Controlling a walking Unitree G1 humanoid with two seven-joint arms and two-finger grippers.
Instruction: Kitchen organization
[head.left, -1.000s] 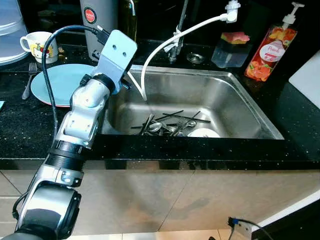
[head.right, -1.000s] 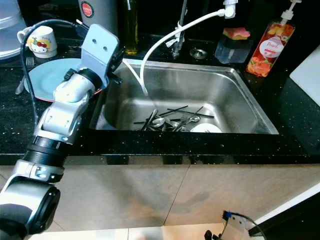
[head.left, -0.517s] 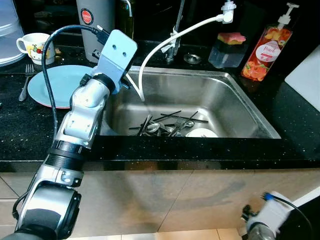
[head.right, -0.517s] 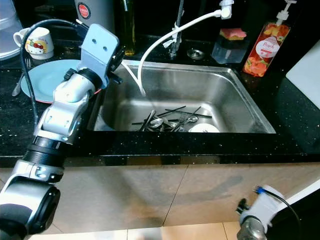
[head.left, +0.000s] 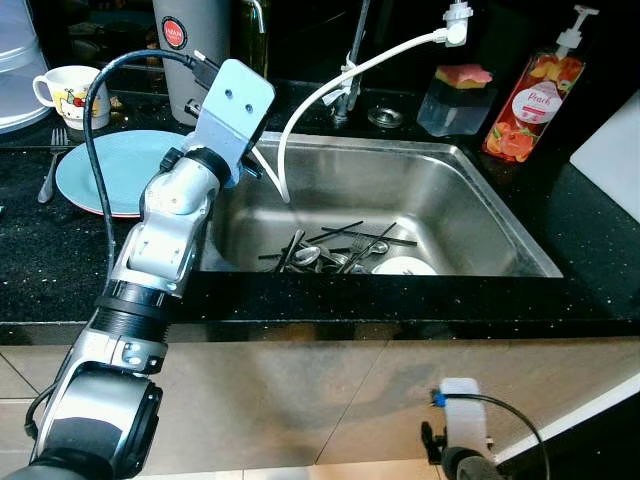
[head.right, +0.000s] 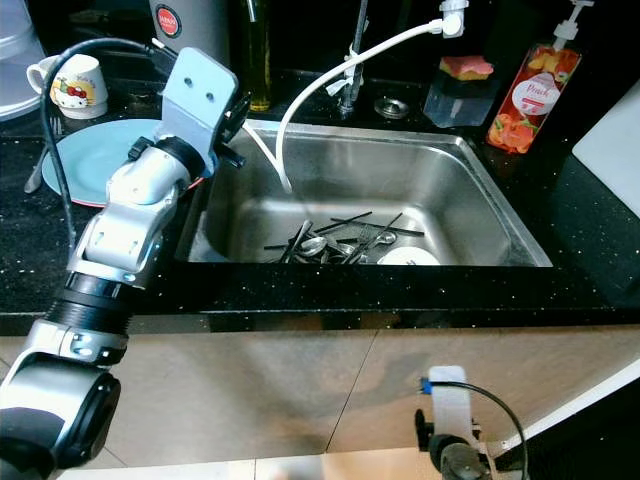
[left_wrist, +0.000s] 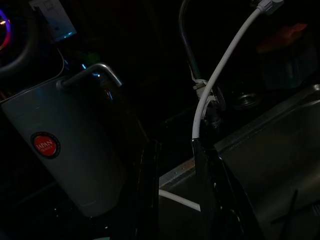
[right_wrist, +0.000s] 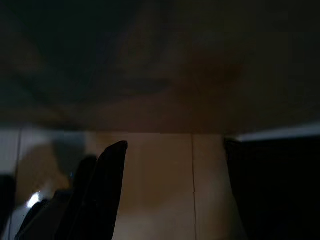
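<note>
Left arm (head.left: 165, 235) raised over black surface (head.left: 60, 270), reaching toward left rim of sink (head.left: 480, 200). Left end effector (left_wrist: 175, 200) seen in left wrist view: two black fingers (left_wrist: 147, 195) slightly spread, nothing pinched between them, poised at sink's back-left corner near white hose (head.left: 320, 95). Hose running from tap (head.left: 350, 70) in an arc, one end up near back wall, other end hanging down into sink. Grey canister (left_wrist: 65, 150) with red round label just beside left end effector, standing on surface behind plate.

Inside sink: heap of cutlery (head.left: 335, 250), spoons and dark chopsticks crossed over each other, lying on bottom toward front wall; white bowl (head.left: 405, 267) touching heap on its right.

On surface left of sink: blue plate (head.left: 105, 170), partly hidden by left arm; fork (head.left: 52, 170) just beside plate's left edge; mug (head.left: 68, 88) with cartoon print behind plate. Behind sink at right: clear tub with pink-yellow sponge (head.left: 465, 75) on top; soap bottle (head.left: 535, 100) with pump, orange fruit label, further right. White board (head.left: 610, 160) at far right edge of surface.

Right arm low, in front of cabinet below surface, wrist with white block and cable (head.left: 460, 420). Right end effector: two dark fingers (right_wrist: 107, 190) visible in right wrist view against tiled floor; spread wide apart.
</note>
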